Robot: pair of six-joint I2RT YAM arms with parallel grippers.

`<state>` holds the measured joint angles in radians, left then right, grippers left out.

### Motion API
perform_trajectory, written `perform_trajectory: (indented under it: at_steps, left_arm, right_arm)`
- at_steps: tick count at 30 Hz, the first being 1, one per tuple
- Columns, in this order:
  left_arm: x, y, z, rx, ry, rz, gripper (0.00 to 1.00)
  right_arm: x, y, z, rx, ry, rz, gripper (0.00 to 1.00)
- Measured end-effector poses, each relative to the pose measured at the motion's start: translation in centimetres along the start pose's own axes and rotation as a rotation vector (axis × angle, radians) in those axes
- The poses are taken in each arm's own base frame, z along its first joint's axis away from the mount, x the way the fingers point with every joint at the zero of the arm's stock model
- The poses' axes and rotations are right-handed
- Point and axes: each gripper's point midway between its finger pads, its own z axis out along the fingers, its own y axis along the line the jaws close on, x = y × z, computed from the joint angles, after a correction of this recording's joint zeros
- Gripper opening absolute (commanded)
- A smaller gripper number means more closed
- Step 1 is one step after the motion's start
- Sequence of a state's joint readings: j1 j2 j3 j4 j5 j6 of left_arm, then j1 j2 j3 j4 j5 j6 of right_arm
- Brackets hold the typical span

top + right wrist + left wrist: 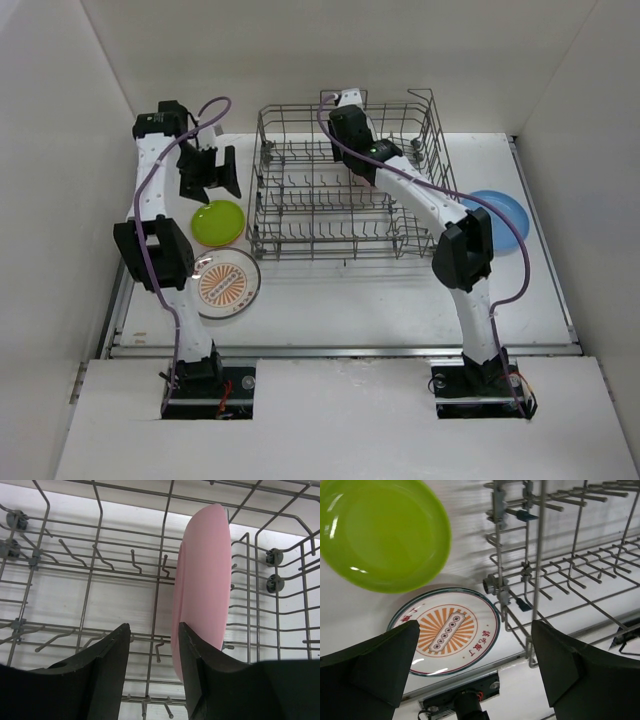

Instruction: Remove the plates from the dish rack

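Note:
The grey wire dish rack (pixel 300 215) stands mid-table. A pink plate (pixel 206 575) stands on edge in it, seen in the right wrist view. My right gripper (pixel 154 630) is open high up at the rack. The pink plate stands just right of the gap, behind the right finger (pixel 195 665), not between the jaws. In the top view the right gripper (pixel 348 128) hides that plate. My left gripper (pixel 208 175) is open and empty above the table left of the rack. A lime green plate (pixel 219 222) and a white plate with an orange sunburst (pixel 228 283) lie flat there. A blue plate (pixel 497 220) lies right of the rack.
In the left wrist view the lime plate (pixel 380 530), the patterned plate (pixel 447 630) and the rack's left wall (pixel 530 580) show between the open left gripper's (pixel 475 627) fingers. White walls close in the table on three sides. The rack's tall wire sides surround the pink plate.

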<state>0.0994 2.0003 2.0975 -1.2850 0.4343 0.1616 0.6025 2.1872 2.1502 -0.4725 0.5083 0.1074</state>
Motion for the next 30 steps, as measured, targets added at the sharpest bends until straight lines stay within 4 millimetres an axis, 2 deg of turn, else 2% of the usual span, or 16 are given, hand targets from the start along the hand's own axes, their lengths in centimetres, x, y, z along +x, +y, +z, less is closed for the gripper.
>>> perform_trajectory:
  at_steps: [2,7,9,14,18,21,22,26,27,30]
  left_arm:
    - [0.3,-1.3,0.6,0.026,0.020,0.026,0.94]
    - [0.5,-4.7,1.6,0.081,0.040,0.110,0.94]
    - [0.5,-5.4,1.9,0.090,0.045,0.125,0.94]
    - [0.3,-5.4,3.3,0.095,0.070,0.129,0.94]
    - [0.6,-4.8,5.4,0.093,0.124,0.113,0.94]
    - [0.9,-4.7,6.6,0.084,0.157,0.113,0.90]
    - [1.0,-4.7,6.9,0.082,0.165,0.115,0.89]
    - [0.8,-4.9,7.7,0.080,0.179,0.121,0.71]
    - [0.8,-4.9,7.8,0.080,0.179,0.123,0.62]
    - [0.8,-4.8,8.0,0.080,0.185,0.120,0.46]
  right_arm:
    - [0.1,-0.2,0.1,0.014,0.001,-0.002,0.53]
    - [0.1,-0.4,0.0,0.023,0.000,-0.013,0.53]
    - [0.1,-0.5,-0.3,0.024,0.001,-0.019,0.53]
    - [-0.8,-1.1,-1.8,0.027,-0.017,-0.022,0.53]
    - [-2.1,-1.6,-2.8,0.029,-0.046,-0.011,0.53]
    - [-2.2,-1.6,-2.9,0.021,-0.047,-0.012,0.53]
    - [-2.1,-1.4,-2.9,0.014,-0.045,-0.013,0.53]
    - [-2.0,-0.8,-2.8,-0.017,-0.039,-0.017,0.50]
    - [-2.0,-0.6,-2.6,-0.023,-0.040,-0.016,0.50]
    - [-1.5,0.0,-1.7,-0.032,-0.030,-0.022,0.50]
